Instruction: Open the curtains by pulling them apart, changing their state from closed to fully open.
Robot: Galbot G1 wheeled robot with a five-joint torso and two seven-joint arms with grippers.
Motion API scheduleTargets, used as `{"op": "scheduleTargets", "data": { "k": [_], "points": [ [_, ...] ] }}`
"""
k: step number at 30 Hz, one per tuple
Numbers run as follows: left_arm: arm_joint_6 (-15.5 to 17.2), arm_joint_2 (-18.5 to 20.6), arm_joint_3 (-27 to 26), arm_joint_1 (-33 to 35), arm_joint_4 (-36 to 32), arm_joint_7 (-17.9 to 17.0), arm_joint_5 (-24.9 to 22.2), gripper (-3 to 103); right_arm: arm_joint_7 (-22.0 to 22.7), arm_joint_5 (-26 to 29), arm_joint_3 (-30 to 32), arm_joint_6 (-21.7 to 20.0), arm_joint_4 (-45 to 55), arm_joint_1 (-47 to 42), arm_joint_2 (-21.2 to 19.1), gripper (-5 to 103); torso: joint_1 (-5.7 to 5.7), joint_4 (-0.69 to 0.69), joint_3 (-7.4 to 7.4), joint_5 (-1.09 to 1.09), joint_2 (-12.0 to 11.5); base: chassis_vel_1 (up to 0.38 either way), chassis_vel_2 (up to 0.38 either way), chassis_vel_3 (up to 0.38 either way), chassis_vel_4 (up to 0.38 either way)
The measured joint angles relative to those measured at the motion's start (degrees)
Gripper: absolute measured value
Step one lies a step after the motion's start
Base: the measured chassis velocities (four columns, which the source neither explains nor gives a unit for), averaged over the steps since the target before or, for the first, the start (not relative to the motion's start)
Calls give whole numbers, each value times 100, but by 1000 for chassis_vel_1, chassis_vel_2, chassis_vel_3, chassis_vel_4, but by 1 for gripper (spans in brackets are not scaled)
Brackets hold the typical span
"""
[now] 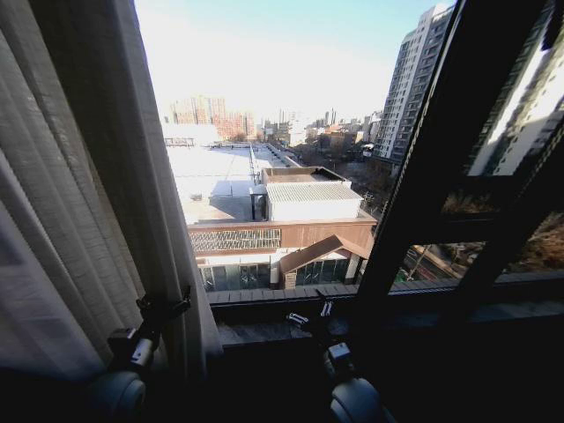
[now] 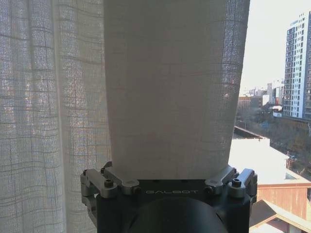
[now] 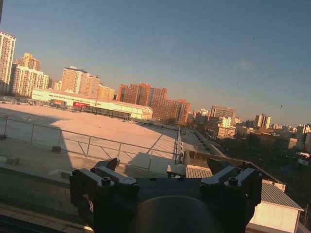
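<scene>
Sheer, loosely woven white curtains (image 1: 79, 203) hang in long pleats, bunched at the window's left side. The left gripper (image 1: 165, 310) is open around a fold at their inner edge. The right gripper (image 1: 308, 319) hovers spread and empty before bare glass above the sill (image 1: 441, 300)

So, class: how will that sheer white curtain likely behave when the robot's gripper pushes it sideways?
Probably floppy: the curtain hangs in long soft pleats and drapes over the left gripper in the left wrist view. Likely light, since daylight shows through its open weave. It may slip or swing back, as it hangs loose; the right gripper sits near the window sill.
</scene>
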Motion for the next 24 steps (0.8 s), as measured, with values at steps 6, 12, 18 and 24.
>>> {"op": "scheduleTargets", "data": {
  "k": [6,12,18,24],
  "points": [
    [34,13,-53,-35,44,-27,-8,68,4,-5,-3,5,5,-6,37,100,0,0,0,0,0,0,0,0,0],
    [97,108,-218,-20,48,-24,-43,46,5,-22,-22,5,5,-9,68,100,0,1,0,0,0,0,0,0,0],
    [98,112,-261,-23,86,-16,-65,30,6,-31,-22,5,5,-23,85,100,0,0,0,0,0,0,0,0,0],
    [86,113,-300,-14,111,26,-116,9,8,-99,-10,8,22,-81,139,100,0,0,0,0,0,0,0,0,0]
  ]
}}
